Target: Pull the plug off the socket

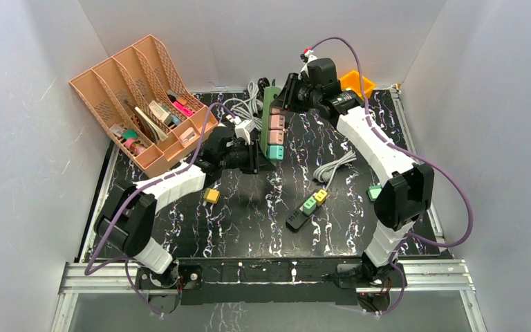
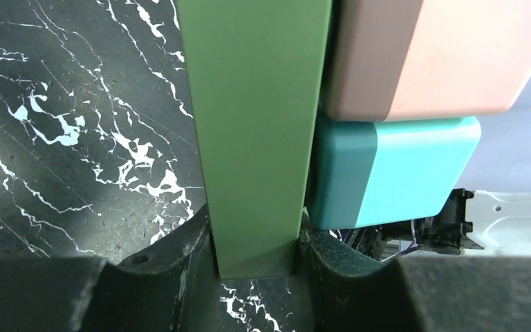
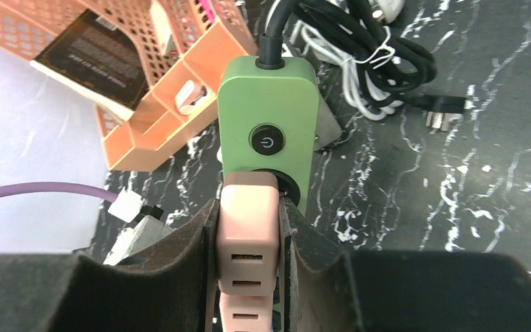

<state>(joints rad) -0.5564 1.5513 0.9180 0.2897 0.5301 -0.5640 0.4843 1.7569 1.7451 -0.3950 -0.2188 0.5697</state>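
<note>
Jaws of the left gripper [image 2: 256, 266] pinch the near end of the green power strip [image 2: 256, 124] (teal plug [image 2: 401, 169] just beside) above the worktop [image 1: 249, 214]; farther back, the right gripper [image 3: 249, 235] is clamped on the pink plug [image 3: 249, 207] by the switch [image 3: 267, 142].

One readable sign.
Power symbol on round black button [image 3: 267, 142] at green power strip's [image 3: 268, 90] cable end; dark booklet's [image 3: 95, 54] print illegible.
</note>
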